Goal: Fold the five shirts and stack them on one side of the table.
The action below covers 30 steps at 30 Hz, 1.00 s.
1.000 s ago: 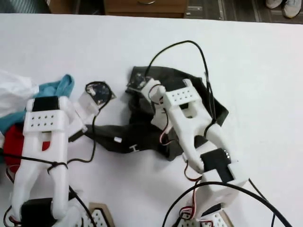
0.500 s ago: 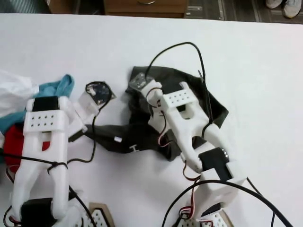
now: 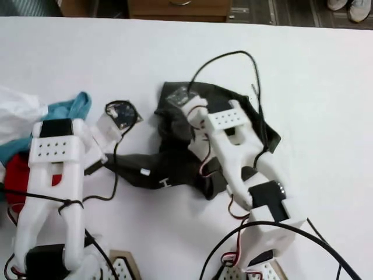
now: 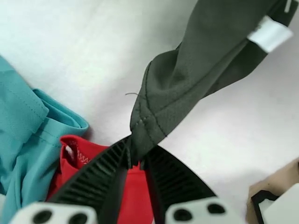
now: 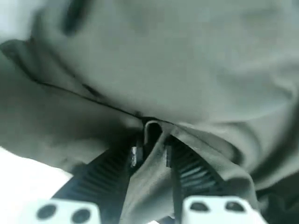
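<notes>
1. White counter (image 3: 326,76) carries all the garments, with both arms mounted along one edge.
2. Dark grey shirt (image 3: 175,166) lies crumpled about the middle of the counter. Its bunched mass sits beneath the right arm, and a long narrow strip is drawn out from it toward the left arm. A small white label (image 4: 268,32) is sewn to that strip.
3. Left tool (image 4: 135,156) is closed to a narrow pinch on the end of the strip. Its black ribbed fingers (image 4: 100,172) meet on a stitched hem corner, and the cloth runs away from them in a flat, folded strip that widens.
4. Right tool (image 5: 149,140) is pressed into the bunched part of the same shirt. It is nearly closed, with a ridge of grey fabric caught between its jaws, and folds of the shirt surround it on most sides.
5. Teal shirt (image 3: 73,108) lies in a heap at the left side of the counter, partly beneath the left arm.
6. Red shirt (image 3: 16,175) touches the teal one, on the side nearer the arm bases. In the left wrist view it lies directly behind the left tool.
7. White cloth (image 3: 17,111) at the counter's left edge overlaps the teal shirt. It is probably another shirt, though its shape cannot be made out.
8. Black cables (image 3: 233,55) loop from the right arm out over the dark grey shirt.
</notes>
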Each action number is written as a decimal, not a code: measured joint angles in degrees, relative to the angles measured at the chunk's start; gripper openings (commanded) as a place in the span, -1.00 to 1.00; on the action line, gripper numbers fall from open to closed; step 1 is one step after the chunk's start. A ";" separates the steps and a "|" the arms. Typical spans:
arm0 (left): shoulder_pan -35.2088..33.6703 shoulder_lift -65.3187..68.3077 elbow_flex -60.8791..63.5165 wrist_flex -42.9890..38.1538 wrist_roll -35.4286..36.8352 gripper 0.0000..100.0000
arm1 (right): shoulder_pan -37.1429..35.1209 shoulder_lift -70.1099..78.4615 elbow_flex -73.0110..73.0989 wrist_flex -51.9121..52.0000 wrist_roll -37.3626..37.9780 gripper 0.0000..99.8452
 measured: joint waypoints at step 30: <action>1.05 0.00 -28.04 6.68 12.04 -0.96 | 14.59 -28.48 -26.64 16.18 0.00 -0.96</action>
